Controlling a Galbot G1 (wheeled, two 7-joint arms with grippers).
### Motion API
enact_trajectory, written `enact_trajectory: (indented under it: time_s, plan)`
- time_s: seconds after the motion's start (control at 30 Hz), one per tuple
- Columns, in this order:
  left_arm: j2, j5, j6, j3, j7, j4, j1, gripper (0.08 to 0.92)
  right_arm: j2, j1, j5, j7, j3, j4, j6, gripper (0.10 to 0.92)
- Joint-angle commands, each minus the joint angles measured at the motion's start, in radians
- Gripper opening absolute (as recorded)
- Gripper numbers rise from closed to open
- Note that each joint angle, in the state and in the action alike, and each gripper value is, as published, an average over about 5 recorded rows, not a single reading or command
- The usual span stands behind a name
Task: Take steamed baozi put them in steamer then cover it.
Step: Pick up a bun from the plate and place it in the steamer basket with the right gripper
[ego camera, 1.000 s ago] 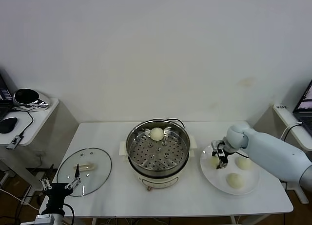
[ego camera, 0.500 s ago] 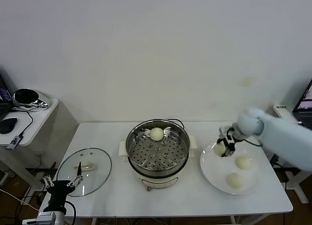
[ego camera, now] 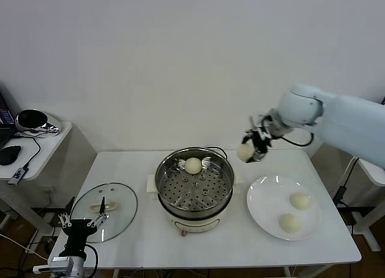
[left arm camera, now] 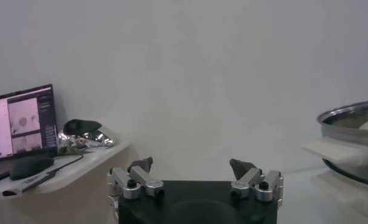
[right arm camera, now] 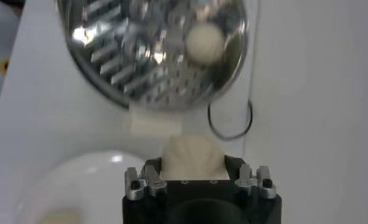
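I see my right gripper [ego camera: 253, 147] clamped on a smooth, domed cream baozi [ego camera: 245, 151], up in the air just right of the shiny steel steamer [ego camera: 194, 180]; a second ago it was down at the flat white plate [ego camera: 269, 201]. One bun [ego camera: 193, 165] sits on the perforated tray. The left gripper [ego camera: 82, 221], jaws apart, waits near the round glass cover [ego camera: 103, 211].

right hand [right arm camera: 193, 176] gripping baozi [right arm camera: 193, 157] | steamer [right arm camera: 120, 64] beyond, one bun [right arm camera: 205, 42] inside
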Motion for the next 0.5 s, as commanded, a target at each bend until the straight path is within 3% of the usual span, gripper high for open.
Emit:
enact_trajectory:
  time_s: [0.03, 0.5]
  plan:
    - [0.000, 0.000, 0.000, 0.002, -0.002, 0.001, -0.005, 0.823, 0.338, -0.020, 0.223, 0.117, -0.048, -0.108, -0.139, 0.652]
    - [-0.013, 0.010, -0.002, -0.024, -0.006, -0.012, 0.014, 0.823, 0.515, -0.195, 0.220, 0.189, -0.011, -0.273, -0.224, 0.650]
